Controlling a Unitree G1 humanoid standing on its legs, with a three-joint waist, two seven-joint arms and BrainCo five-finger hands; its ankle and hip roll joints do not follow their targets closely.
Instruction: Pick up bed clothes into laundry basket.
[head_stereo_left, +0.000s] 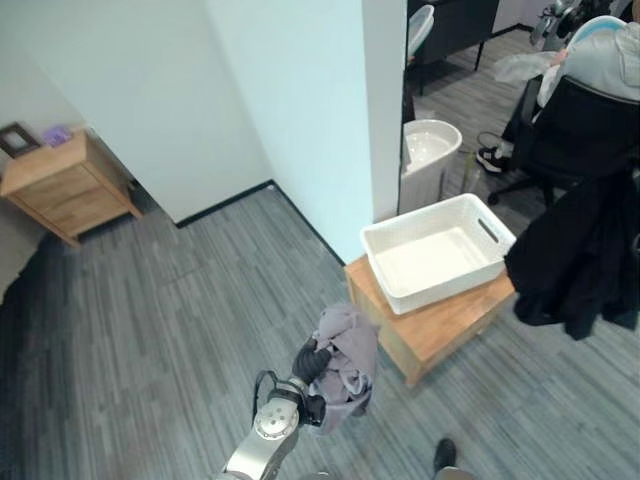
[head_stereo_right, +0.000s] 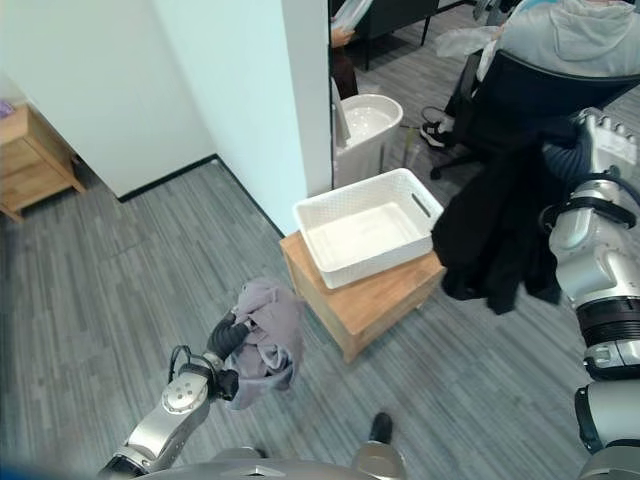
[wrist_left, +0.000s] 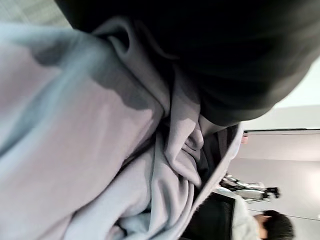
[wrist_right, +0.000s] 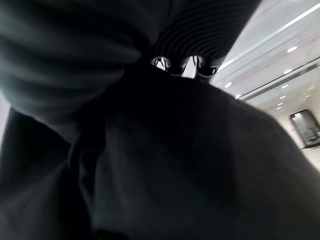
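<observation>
Two garments—lilac one (head_stereo_right: 268, 340), black one (head_stereo_right: 500, 240)—apparently hand-held; one basket (head_stereo_right: 368, 227).

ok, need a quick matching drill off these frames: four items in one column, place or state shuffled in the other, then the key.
Items
1. lilac garment
2. black garment
3. white laundry basket
4. wooden nightstand

Place or state
A. on a low wooden stand, nothing inside
B. hanging from the right hand
C. bunched in the left hand, above the floor
D. far off by the wall, on the robot's left

Pairs: 1-C, 2-B, 3-A, 4-D
</observation>
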